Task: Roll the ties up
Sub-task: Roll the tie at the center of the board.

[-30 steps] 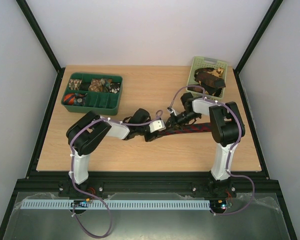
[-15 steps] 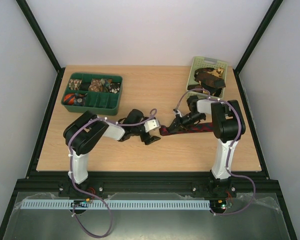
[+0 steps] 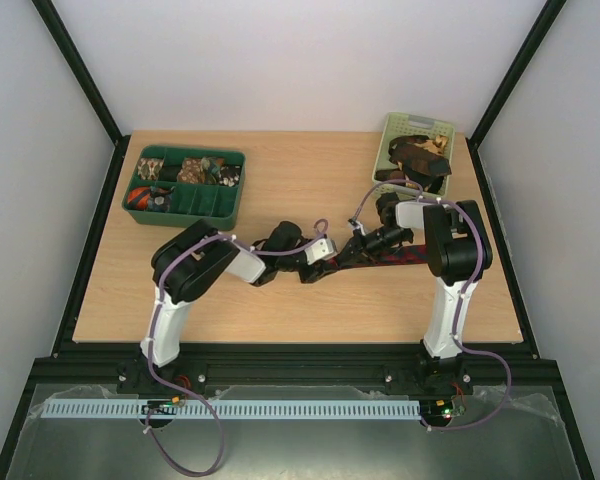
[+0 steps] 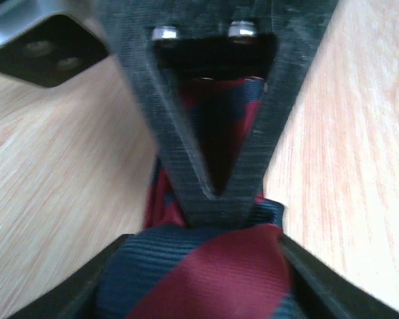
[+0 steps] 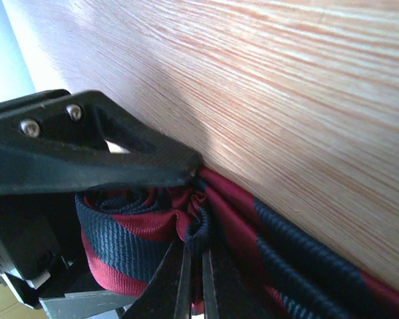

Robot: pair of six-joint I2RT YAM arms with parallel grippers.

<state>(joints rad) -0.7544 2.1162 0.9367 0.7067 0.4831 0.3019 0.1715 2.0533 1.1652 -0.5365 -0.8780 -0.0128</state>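
Observation:
One dark red tie with navy diagonal stripes [image 3: 395, 256] lies across the table's right middle, its left end rolled up. My left gripper [image 3: 318, 266] is shut around the rolled end [image 4: 206, 279], which fills the space between its two fingers [image 4: 322, 286]. My right gripper [image 3: 357, 250] meets it from the right. In the right wrist view its nearly closed fingers [image 5: 194, 272] pinch a fold of the tie [image 5: 286, 252] right beside the roll. The left gripper's finger [image 5: 86, 153] lies over the roll. More ties [image 3: 420, 155] lie in the basket.
A dark green divided tray [image 3: 195, 211] with several rolled ties stands at the back left. A pale green basket [image 3: 417, 124] stands at the back right corner. Black frame rails border the table.
My left arm drew back to the left, then swung right again. Its gripper now sits tight against the right gripper at the tie's rolled end. The right gripper shifted slightly.

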